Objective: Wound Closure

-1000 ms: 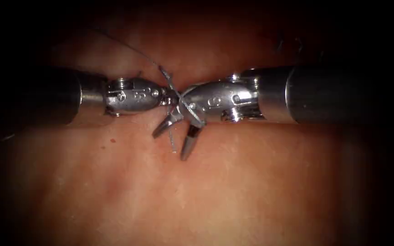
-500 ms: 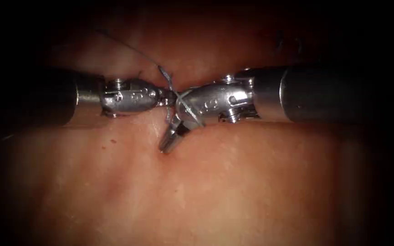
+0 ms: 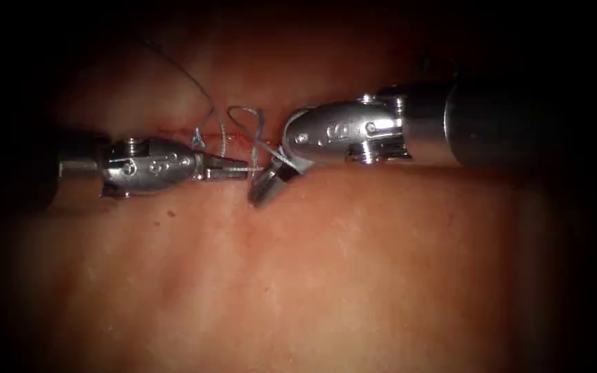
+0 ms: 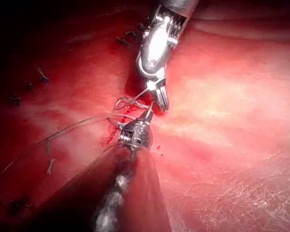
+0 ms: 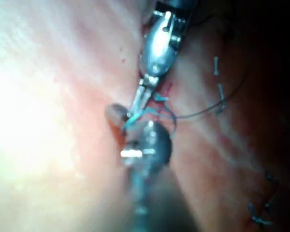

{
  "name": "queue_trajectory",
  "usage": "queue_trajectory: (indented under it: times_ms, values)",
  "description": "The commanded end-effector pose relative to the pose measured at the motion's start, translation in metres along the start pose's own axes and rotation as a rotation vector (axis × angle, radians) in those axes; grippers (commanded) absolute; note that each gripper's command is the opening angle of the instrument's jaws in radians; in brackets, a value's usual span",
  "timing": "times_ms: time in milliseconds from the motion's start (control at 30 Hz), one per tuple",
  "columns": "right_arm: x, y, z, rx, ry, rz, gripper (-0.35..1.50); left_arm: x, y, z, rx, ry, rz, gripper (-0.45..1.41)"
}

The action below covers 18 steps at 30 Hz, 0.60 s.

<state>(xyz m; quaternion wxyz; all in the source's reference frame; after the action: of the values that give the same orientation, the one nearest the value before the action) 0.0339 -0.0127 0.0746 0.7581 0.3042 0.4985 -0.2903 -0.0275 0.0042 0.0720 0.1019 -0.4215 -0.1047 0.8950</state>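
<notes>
Over the tissue [image 3: 326,276] my two tools meet tip to tip. The left tool [image 3: 245,168] comes in from the left, level, with its jaws shut on the thread [image 3: 243,121]. The right tool [image 3: 258,197] points down and to the left, its jaws shut on a short end of the thread just above the tissue. Loose loops of thread stand between the two tools, and one strand runs up and away to the far left. In the left wrist view the left tool [image 4: 147,115] and the right tool [image 4: 163,104] almost touch beside the loops [image 4: 128,102].
A thin line of red fluid [image 3: 181,130] lies behind the left tool. Cut ends of thread [image 4: 41,75] from earlier stitches stand along the tissue, seen also as cut ends [image 5: 217,65] in the right wrist view. A small red speck [image 3: 170,213] sits below the left tool.
The right tool's open jaws closed on the short thread end. The left tool then drew back to the left with its thread, and the wraps slid off the right tool into loose loops.
</notes>
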Motion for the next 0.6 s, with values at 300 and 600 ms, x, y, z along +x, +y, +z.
queue_trajectory:
  times_ms: [300, 600]
  values:
    - [-0.0002, 0.0021, -0.0019, -0.163, 0.142, 0.109, -0.35, -0.0018, 0.0031, 0.0009, 0.013, -0.019, 0.016, -0.45]
    - [-0.0033, 0.0042, -0.0041, -0.287, 0.161, 0.206, -0.35, -0.0017, 0.0078, -0.0004, -0.007, -0.017, 0.024, -0.45]
